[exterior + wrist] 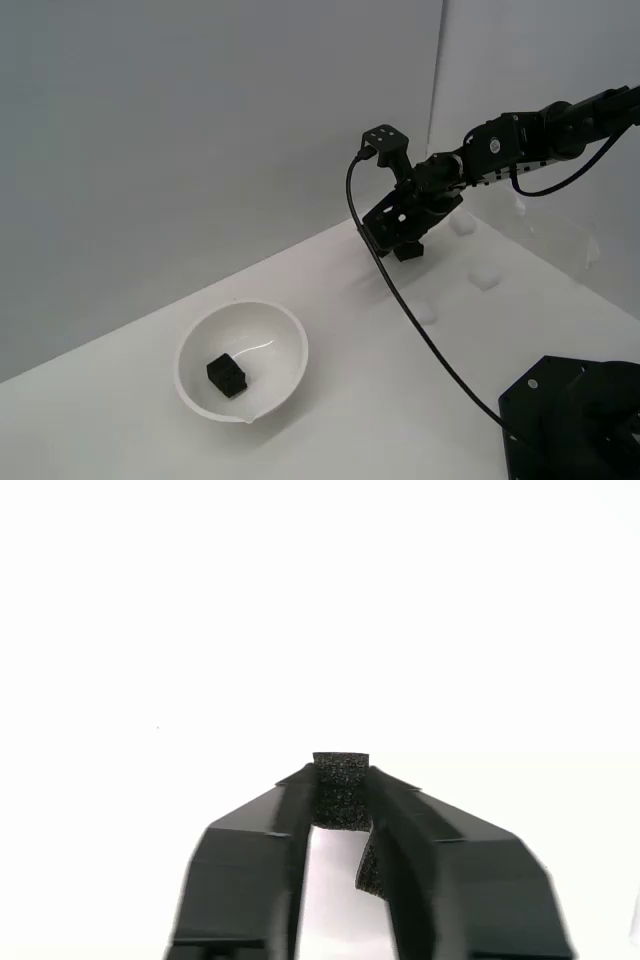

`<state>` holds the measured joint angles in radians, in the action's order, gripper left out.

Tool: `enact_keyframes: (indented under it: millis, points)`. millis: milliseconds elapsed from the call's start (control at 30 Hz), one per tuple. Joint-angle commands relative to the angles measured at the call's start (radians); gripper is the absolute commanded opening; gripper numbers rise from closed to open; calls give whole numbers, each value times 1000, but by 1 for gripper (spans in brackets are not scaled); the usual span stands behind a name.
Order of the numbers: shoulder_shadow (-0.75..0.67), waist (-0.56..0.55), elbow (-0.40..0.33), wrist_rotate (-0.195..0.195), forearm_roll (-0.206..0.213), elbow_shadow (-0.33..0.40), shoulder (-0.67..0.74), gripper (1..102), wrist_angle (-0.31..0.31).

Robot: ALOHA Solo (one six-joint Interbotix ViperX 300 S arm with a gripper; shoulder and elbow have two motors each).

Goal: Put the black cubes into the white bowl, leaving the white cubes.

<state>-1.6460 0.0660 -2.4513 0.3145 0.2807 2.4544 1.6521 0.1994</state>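
Between the gripper's (341,785) two black fingers (250,850) sits a small matte black cube (341,790), rough and foam-like, pinched tight at their tips. Seen from the exterior view, the gripper (408,248) hangs just above the white table (400,400) with this cube (408,251). White cubes (485,277) lie nearby. Well apart, toward the exterior view's left, the glossy white bowl (290,345) holds another black cube (228,374).

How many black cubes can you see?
2. One black cube lies inside the white bowl. Another black cube is pinched between the fingers of the gripper, above the table. Any others may be hidden by the arm.
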Motion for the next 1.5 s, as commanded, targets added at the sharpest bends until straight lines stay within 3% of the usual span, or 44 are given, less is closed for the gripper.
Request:
enact_keyframes:
  millis: [0,300,600,1000,1200,1467]
  points:
    - [-26,17,8,2,5,-12,25,4,6]
    - [-81,21,8,2,5,-12,72,3,63]
    - [-284,-6,5,2,5,-8,279,3,169]
    - [-449,-242,5,-34,31,-8,443,3,209]
    - [-471,-380,6,-80,40,-9,466,3,207]
    - [-471,-477,8,-109,43,-11,466,3,206]
